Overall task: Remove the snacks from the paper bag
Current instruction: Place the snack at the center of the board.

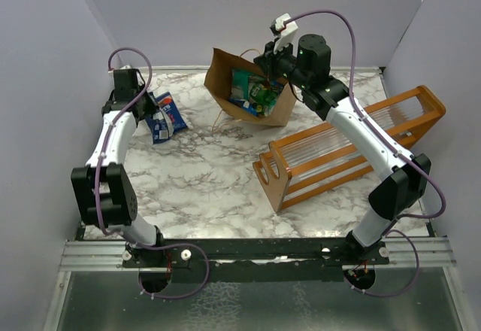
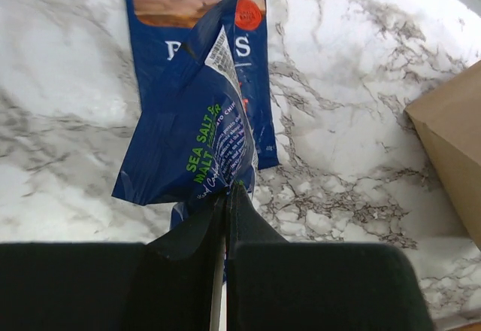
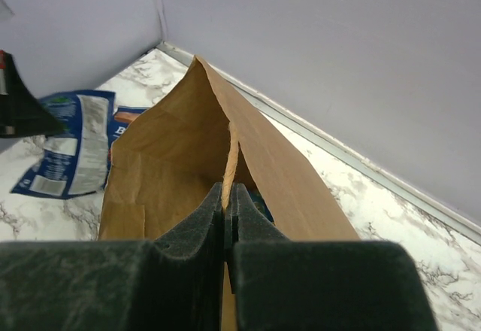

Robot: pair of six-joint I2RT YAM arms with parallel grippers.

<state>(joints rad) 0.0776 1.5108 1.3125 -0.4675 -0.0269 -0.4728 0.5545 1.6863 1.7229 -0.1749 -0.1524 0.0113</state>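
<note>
The brown paper bag (image 1: 282,105) stands open at the back of the table, with teal, green and blue snacks (image 1: 252,92) showing inside. My right gripper (image 1: 269,66) is shut on the bag's upper rim (image 3: 229,158), pinching the paper edge between its fingers. At the left, my left gripper (image 2: 227,192) is shut on the upper edge of a blue snack packet (image 2: 192,139) with green lettering. That packet hangs just above another blue packet (image 2: 150,37) lying flat on the marble. In the top view both packets (image 1: 167,119) lie left of the bag.
An orange wooden rack (image 1: 353,147) with clear slats stands at the right, close to the bag's right side. Purple walls enclose the table on the back and sides. A corner of the bag (image 2: 451,143) shows at the right of the left wrist view.
</note>
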